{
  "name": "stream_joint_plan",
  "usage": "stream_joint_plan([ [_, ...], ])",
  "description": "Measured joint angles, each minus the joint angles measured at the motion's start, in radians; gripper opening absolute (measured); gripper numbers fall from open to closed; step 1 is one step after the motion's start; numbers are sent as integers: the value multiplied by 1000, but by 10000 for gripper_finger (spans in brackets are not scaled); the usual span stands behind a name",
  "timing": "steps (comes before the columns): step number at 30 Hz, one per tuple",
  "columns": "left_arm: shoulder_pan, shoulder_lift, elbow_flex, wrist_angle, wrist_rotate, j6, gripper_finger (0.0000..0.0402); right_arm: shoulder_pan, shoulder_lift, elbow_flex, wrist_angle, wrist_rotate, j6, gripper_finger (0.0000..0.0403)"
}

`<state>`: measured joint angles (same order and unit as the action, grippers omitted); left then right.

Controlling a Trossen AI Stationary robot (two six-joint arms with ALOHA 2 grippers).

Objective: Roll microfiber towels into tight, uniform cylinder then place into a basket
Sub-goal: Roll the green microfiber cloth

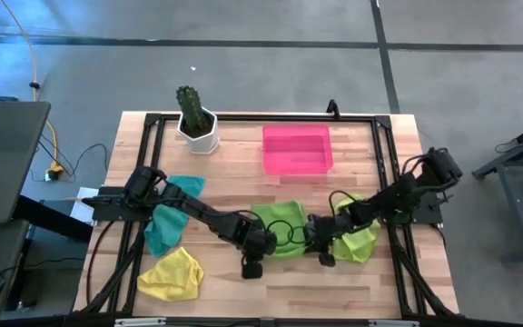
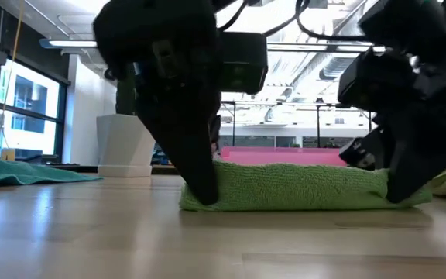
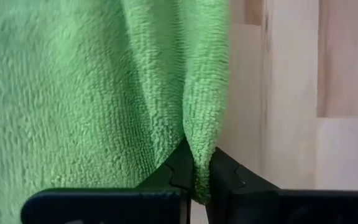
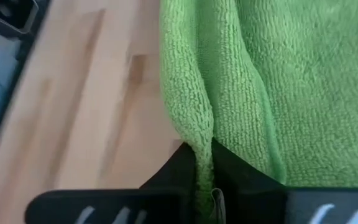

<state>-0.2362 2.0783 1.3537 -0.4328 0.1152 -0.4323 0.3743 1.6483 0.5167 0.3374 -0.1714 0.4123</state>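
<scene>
Lime green towel lies flat on the wooden table, in the lower middle of the high view, and I grasp it at both ends. My left gripper is clenched on the towel's lower left corner; in the left wrist view a fold of the cloth is pinched between my two dark fingers. My right gripper is clenched on the lower right corner, and the right wrist view shows the green edge squeezed in the same way. In the low view the towel rests on the wood as a low, long bundle between my two grippers. A second lime green towel lies just right of it. The teal towel and the yellow towel lie at lower left. The pink basket stands at upper centre, near the cactus pot.
</scene>
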Motion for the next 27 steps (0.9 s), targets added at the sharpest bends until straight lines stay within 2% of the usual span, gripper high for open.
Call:
stream_joint_plan([
  [4, 13, -7, -2, -9, 34, -93, 10, -33, 2, -1, 47, -67, 112, 5],
  [8, 32, -13, -2, -32, 63, -208, 10, -62, 1, -1, 48, -87, 260, 10],
  [12, 50, -13, -2, -35, 90, -279, 10, -81, 0, 0, 15, -91, 338, 11],
  [21, 87, -14, -2, -38, 171, -527, 10, -100, -1, 1, -15, -94, 400, 11],
  [27, 109, -32, 3, -35, 256, -590, 21, -101, -1, 1, -19, -118, 422, 12],
])
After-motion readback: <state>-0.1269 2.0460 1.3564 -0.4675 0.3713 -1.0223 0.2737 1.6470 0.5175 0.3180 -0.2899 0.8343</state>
